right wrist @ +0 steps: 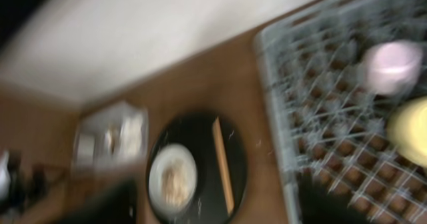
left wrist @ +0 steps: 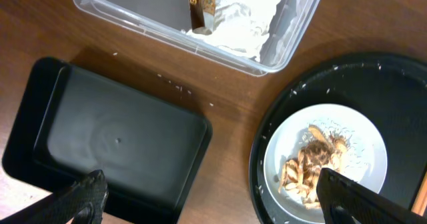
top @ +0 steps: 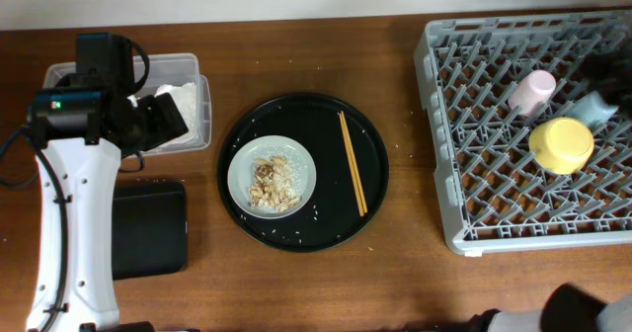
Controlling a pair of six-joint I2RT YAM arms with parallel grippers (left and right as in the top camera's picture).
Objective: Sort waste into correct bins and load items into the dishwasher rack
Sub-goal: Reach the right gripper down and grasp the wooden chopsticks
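Observation:
My left gripper is open and empty. It hovers over the table between the clear box and the small black tray; in the overhead view it sits at the clear box. The box holds white napkins and a gold-brown wrapper. The grey-white plate carries beige food scraps on the round black tray, beside the chopsticks. The rack holds the pink cup, blue cup and yellow bowl. My right gripper appears open, high up; its view is blurred.
The small black tray lies empty at the front left, below the clear box. Rice grains are scattered on the round tray. The right gripper is over the back right of the rack. Bare wood lies between the round tray and the rack.

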